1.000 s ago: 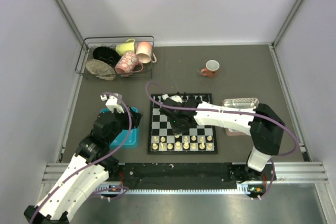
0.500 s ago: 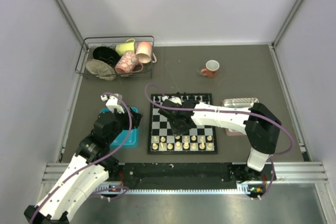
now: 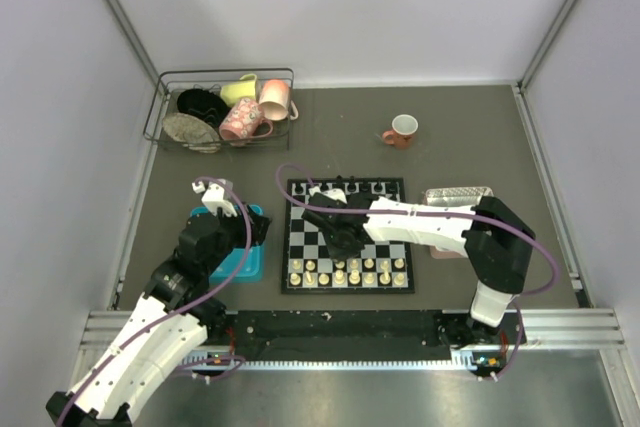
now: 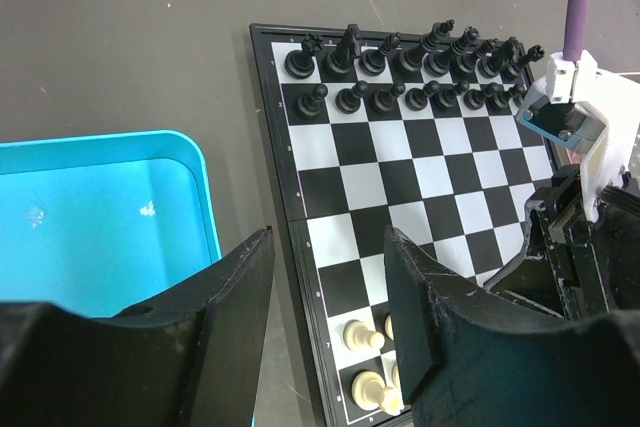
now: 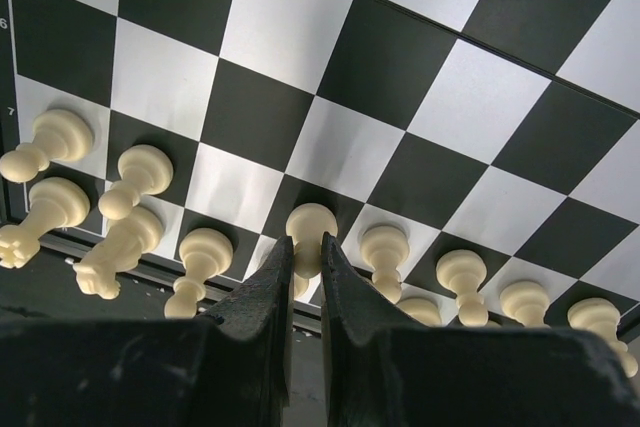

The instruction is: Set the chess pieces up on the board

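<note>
Top external view: the board (image 3: 305, 227) lies at centre, with cream chess pieces (image 3: 350, 269) lining its 6 o'clock edge. The right gripper (image 3: 342, 237) hangs over it, and the left gripper (image 3: 255, 230) is over a blue tray (image 3: 240, 265) at 9 o'clock. Left wrist view: the left gripper's fingers (image 4: 240, 277) are spread apart, with black pieces (image 4: 400, 57) at 12 o'clock on the board. Right wrist view: the fingers (image 5: 265, 297) pinch a cream pawn (image 5: 310, 227) at 6 o'clock.

Soft even light, faint sheen on the board (image 5: 290, 27).

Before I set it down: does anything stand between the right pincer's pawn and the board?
Nothing visible does. The right pincer grips the pawn in the pawn row of the board; neighbouring pawns stand apart on both sides.
</note>
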